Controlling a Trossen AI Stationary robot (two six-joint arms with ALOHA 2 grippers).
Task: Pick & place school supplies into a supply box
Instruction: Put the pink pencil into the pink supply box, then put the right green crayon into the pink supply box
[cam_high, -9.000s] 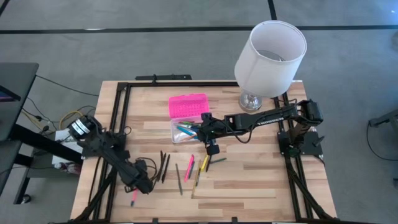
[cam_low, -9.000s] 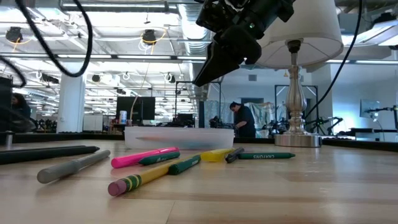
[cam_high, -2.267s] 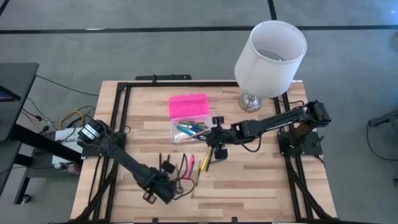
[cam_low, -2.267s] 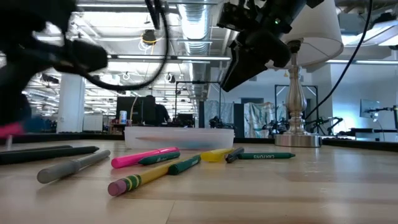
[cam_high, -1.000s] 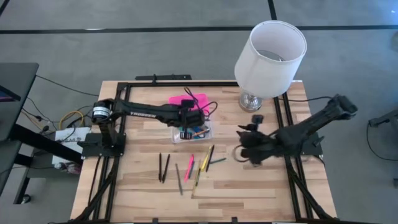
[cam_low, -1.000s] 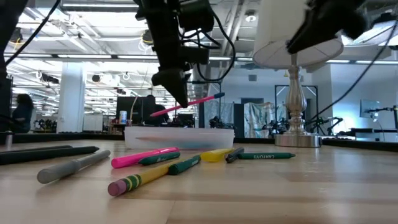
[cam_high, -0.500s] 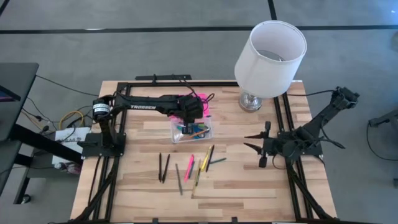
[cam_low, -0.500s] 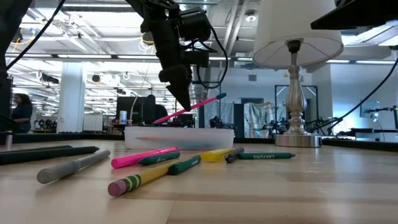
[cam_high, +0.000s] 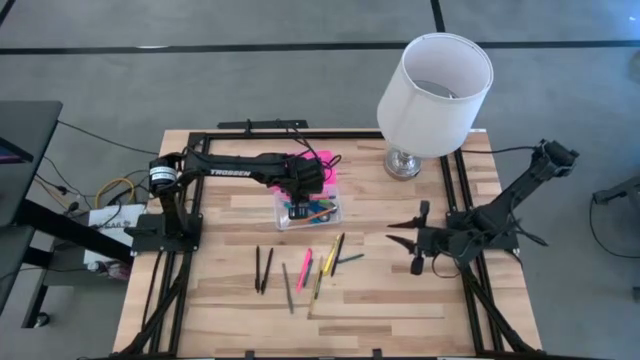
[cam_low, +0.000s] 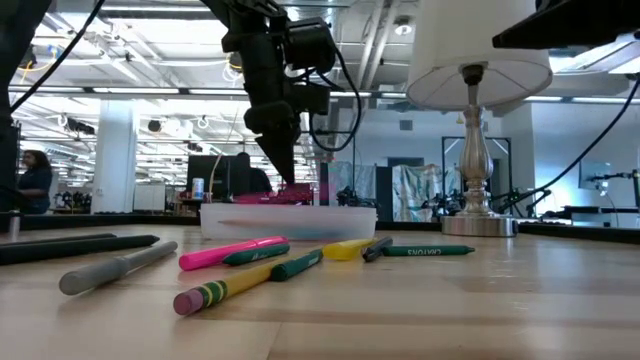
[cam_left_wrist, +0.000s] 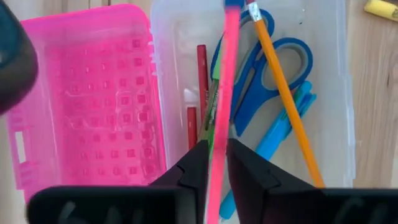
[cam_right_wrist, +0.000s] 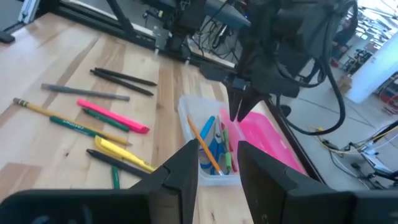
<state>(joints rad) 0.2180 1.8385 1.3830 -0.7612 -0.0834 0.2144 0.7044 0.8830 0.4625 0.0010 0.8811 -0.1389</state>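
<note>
A pink pen (cam_left_wrist: 222, 99) was pinched in the left gripper (cam_left_wrist: 214, 163), positioned directly over the clear base of the supply box (cam_high: 305, 198). Loose pens (cam_high: 305, 269) were laid near the box. The right gripper (cam_high: 412, 243) was held well apart from the box, fingers spread.

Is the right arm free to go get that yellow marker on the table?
Probably yes. The right end effector is open and empty, the yellow marker lies uncovered nearby, and the left end effector is over the supply box.
</note>
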